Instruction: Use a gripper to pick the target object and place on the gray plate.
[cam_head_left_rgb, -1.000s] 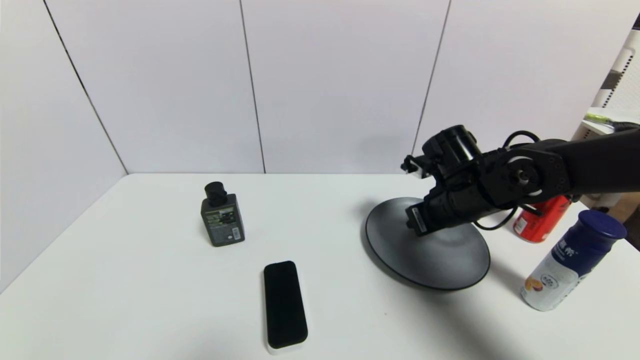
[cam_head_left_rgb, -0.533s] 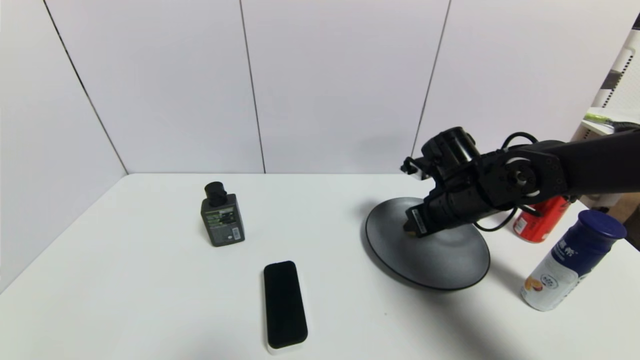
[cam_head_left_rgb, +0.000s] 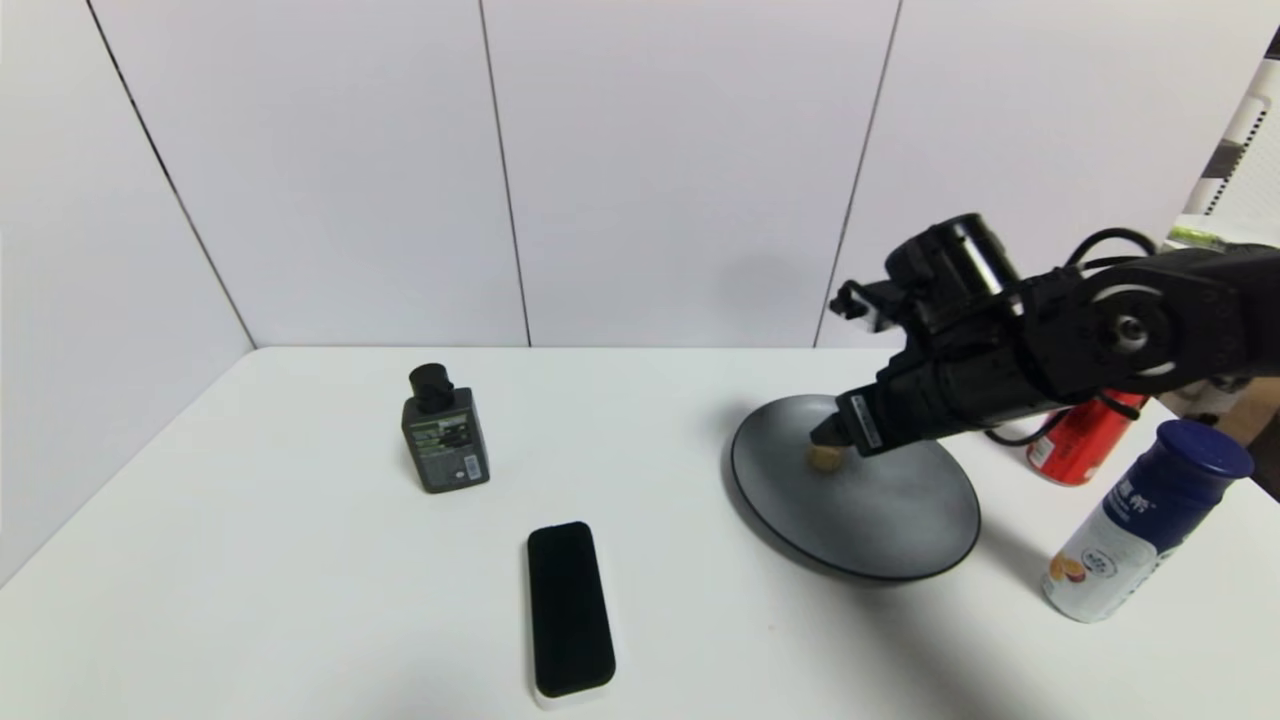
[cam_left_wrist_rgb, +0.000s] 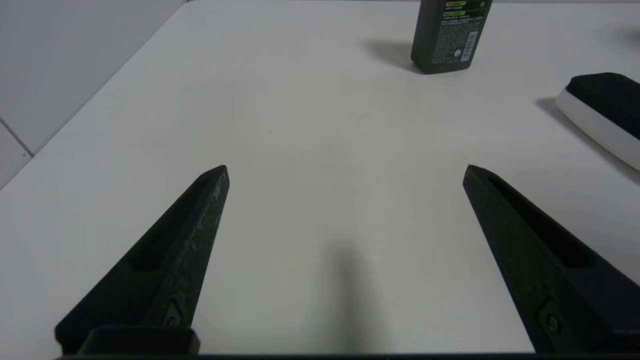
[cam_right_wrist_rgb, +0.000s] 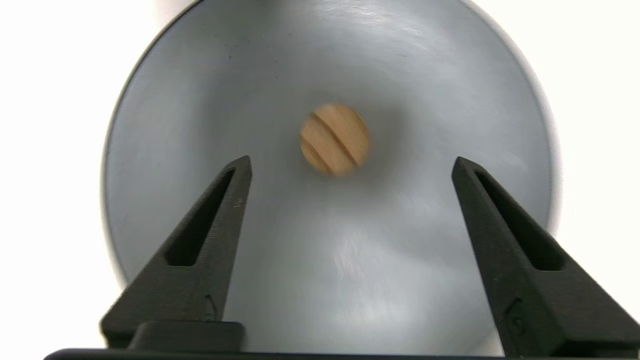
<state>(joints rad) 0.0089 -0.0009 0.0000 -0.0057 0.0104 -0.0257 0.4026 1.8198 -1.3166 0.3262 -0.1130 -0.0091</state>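
Note:
The small tan wooden cylinder (cam_head_left_rgb: 826, 458) stands on the gray plate (cam_head_left_rgb: 880, 530), free of any grip. In the right wrist view I see its round top (cam_right_wrist_rgb: 335, 139) near the middle of the plate (cam_right_wrist_rgb: 165, 100). My right gripper (cam_head_left_rgb: 828, 436) hangs just above it, open and empty, with both fingers spread wide (cam_right_wrist_rgb: 350, 162). My left gripper (cam_left_wrist_rgb: 345, 170) is open and empty over bare table, out of the head view.
A dark square bottle (cam_head_left_rgb: 444, 432) stands at the left, also seen in the left wrist view (cam_left_wrist_rgb: 447, 35). A black-topped white block (cam_head_left_rgb: 569, 610) lies near the front. A red can (cam_head_left_rgb: 1085, 440) and a blue-capped bottle (cam_head_left_rgb: 1140, 525) stand right of the plate.
My right gripper has risen a little, still over the plate. The wooden cylinder, hidden under it before, now stands uncovered on the plate.

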